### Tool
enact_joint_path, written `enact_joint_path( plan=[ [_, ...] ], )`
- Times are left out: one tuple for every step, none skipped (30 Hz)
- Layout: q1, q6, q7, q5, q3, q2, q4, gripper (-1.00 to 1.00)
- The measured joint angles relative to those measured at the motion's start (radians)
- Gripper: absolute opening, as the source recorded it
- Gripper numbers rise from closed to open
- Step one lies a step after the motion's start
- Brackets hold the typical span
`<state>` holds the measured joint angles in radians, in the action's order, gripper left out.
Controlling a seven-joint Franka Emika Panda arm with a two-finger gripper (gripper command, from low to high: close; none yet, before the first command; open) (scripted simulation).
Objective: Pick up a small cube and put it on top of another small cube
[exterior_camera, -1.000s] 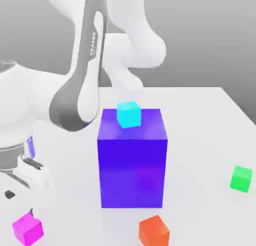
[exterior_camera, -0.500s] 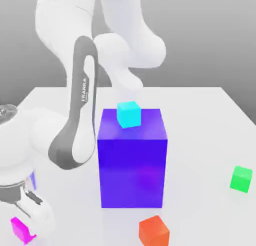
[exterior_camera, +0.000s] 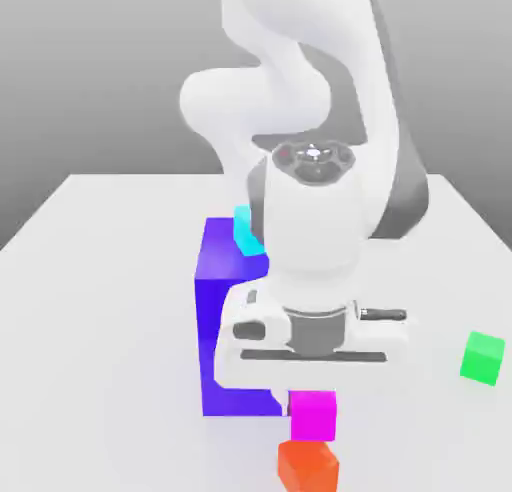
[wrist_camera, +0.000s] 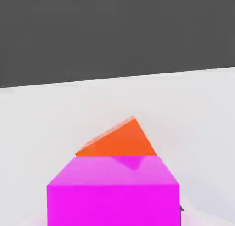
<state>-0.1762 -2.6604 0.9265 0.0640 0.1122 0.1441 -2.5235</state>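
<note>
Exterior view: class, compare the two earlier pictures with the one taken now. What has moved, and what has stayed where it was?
The magenta cube has left the table at the exterior view's lower left and now hangs under the arm's hand, directly over the orange cube. The arm has swung across from that left side, in front of the big blue block. The orange cube, the cyan cube on the block and the green cube have not moved.

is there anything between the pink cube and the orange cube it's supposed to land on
Nothing visible. In the exterior view the magenta cube sits under the hand, directly above the orange-red cube, with nothing between them. The big blue-purple block stands behind them in the exterior view, off that path.
</note>
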Motion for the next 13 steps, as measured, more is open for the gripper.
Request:
enact_joint_path(
  plan=[
    [-0.031,-0.001,0.006,-0.009,0.030,-0.019,-0.018,-1.00],
    [-0.070,-0.001,0.011,-0.018,0.060,-0.038,-0.036,-1.00],
    [-0.123,-0.002,0.018,-0.028,0.095,-0.058,-0.055,-1.00],
    [-0.189,-0.003,0.029,-0.042,0.131,-0.070,-0.068,-1.00],
    [-0.253,-0.011,0.049,-0.069,0.164,-0.065,-0.071,-1.00],
    [-0.308,-0.031,0.087,-0.120,0.186,-0.035,-0.064,-1.00],
    [-0.335,-0.057,0.116,-0.159,0.187,-0.002,-0.059,-1.00],
    [-0.354,-0.086,0.142,-0.194,0.179,0.033,-0.055,-1.00],
    [-0.373,-0.116,0.164,-0.225,0.162,0.068,-0.052,-1.00],
    [-0.380,-0.135,0.178,-0.245,0.156,0.089,-0.051,1.00],
    [-0.380,-0.135,0.178,-0.245,0.156,0.089,-0.051,1.00],
    [-0.380,-0.135,0.178,-0.245,0.156,0.089,-0.051,1.00],
    [-0.380,-0.135,0.178,-0.245,0.156,0.089,-0.051,1.00]
  ],
)
